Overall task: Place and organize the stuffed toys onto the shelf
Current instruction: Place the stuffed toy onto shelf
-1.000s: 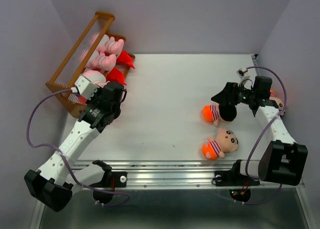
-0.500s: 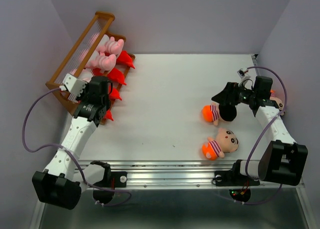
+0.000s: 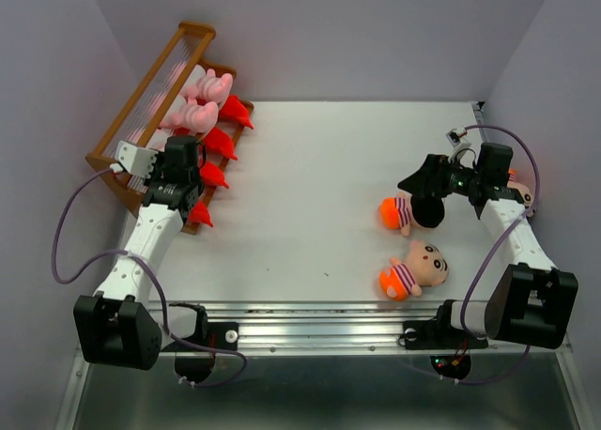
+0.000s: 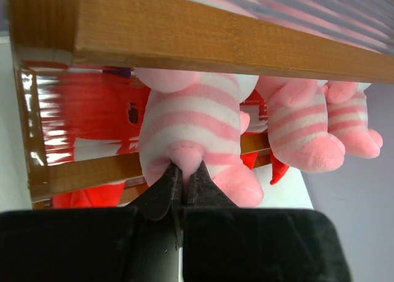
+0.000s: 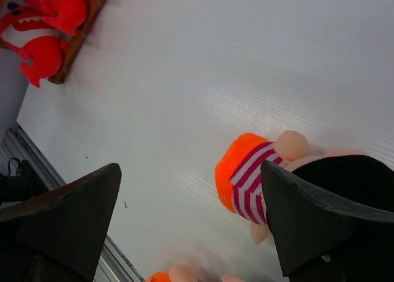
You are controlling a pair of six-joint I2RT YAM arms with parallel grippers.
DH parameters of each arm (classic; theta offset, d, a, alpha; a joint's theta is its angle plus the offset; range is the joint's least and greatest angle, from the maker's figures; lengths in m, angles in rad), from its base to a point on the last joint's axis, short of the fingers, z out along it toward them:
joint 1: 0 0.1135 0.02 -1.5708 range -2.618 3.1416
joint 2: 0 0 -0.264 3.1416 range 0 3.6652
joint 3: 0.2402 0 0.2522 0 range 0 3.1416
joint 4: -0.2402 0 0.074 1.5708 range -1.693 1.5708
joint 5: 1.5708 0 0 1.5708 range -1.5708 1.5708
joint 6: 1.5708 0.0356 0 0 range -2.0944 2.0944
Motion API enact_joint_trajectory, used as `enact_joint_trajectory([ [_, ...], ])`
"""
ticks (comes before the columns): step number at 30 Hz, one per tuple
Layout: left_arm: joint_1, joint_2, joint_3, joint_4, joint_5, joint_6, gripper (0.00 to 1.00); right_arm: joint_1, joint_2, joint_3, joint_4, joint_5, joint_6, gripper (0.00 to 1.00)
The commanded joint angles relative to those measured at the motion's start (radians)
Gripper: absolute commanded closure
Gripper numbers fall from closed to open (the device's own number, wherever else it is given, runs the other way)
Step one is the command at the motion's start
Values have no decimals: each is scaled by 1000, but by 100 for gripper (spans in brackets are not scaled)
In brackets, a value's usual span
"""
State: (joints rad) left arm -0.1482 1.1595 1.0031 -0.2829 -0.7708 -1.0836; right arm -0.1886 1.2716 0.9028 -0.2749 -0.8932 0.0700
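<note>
Plush cloth pig, glossy wooden shelf, matt table

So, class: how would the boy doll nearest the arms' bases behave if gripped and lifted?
The boy doll looks plush: probably light, and it would squash under a grip. Its big head might make it swing if lifted by a leg.

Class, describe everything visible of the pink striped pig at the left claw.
Soft plush pig, banded pink and white, with plain pink rounded feet. It sits on the shelf under a wooden rail, another striped pig next to it, a red toy behind. The shut left claw pinches a small pink fold at its end. Its face is hidden.
</note>
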Motion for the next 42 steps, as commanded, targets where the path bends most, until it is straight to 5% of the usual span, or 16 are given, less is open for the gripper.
enact_joint_trajectory([
  [1, 9, 22, 0, 57, 1, -97, 100, -5, -5, 5, 54, 0, -19, 0],
  [26, 9, 101, -34, 45, 19, -404, 100, -5, -6, 5, 54, -4, -22, 0],
  [42, 9, 23, -103, 88, 77, -391, 46, -5, -2, 5, 55, -3, -24, 0],
])
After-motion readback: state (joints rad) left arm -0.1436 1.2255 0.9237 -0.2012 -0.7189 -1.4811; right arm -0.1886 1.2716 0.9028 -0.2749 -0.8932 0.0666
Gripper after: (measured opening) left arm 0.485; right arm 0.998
